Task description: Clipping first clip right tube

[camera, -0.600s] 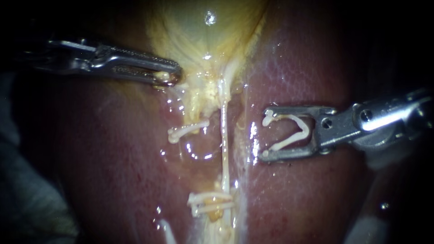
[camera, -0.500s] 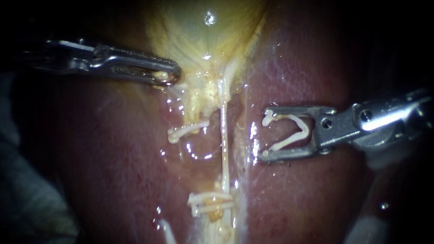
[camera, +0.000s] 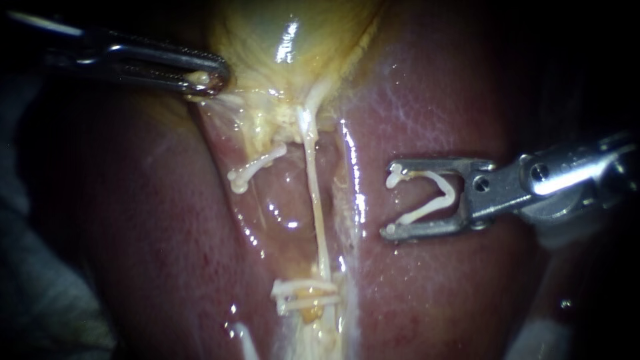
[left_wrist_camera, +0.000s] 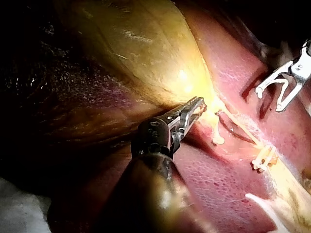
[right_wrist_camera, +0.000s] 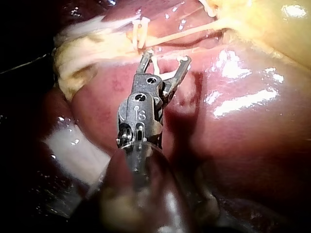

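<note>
While left instrument (camera: 205, 79) jaws pinch gallbladder (camera: 280, 33) edge, right instrument (camera: 393, 200) jaws spread wide, cradling clip (camera: 451, 193), beside tube (camera: 320, 227)

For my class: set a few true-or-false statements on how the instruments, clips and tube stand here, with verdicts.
1. The left instrument has its jaws shut on tissue at the gallbladder edge. True.
2. The open clip in the right instrument encloses the tube. False: it stands beside the tube, apart from it, over the liver.
3. No clip sits on tissue yet. False: a pair of clips crosses the tube lower down, and a single clip lies beside it.
4. The right instrument's jaws stand wide apart, holding the open clip between them. True.
</note>
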Robot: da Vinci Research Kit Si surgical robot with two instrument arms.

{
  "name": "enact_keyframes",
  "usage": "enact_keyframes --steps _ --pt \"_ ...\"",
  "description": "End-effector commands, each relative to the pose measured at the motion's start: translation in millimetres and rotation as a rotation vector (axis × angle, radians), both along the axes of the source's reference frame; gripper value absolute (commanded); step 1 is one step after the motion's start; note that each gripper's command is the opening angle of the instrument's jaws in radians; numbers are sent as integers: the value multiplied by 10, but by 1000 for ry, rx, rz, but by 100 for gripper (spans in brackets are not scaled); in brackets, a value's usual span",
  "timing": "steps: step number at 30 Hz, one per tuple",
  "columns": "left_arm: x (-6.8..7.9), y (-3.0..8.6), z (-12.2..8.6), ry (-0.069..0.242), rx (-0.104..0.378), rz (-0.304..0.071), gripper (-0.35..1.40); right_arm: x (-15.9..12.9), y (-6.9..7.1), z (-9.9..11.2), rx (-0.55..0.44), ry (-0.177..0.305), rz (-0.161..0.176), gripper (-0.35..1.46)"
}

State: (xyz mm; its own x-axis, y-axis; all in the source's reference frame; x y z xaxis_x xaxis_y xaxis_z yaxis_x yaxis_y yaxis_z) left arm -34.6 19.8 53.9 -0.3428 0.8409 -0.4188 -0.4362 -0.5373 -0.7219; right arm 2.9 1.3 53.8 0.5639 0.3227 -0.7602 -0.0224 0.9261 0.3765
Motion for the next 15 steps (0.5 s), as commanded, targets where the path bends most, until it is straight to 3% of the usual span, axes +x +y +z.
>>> enact_keyframes --steps 1,6,15 --pt "0 0 2 1 -1 0 -35 2 -1 2 4 2 -2 50" --pt "0 -1 1 1 -1 0 -35 16 -5 9 85 42 -14 49" --pt "0 -1 1 1 -1 -1 -35 39 -24 39 214 55 23 49"
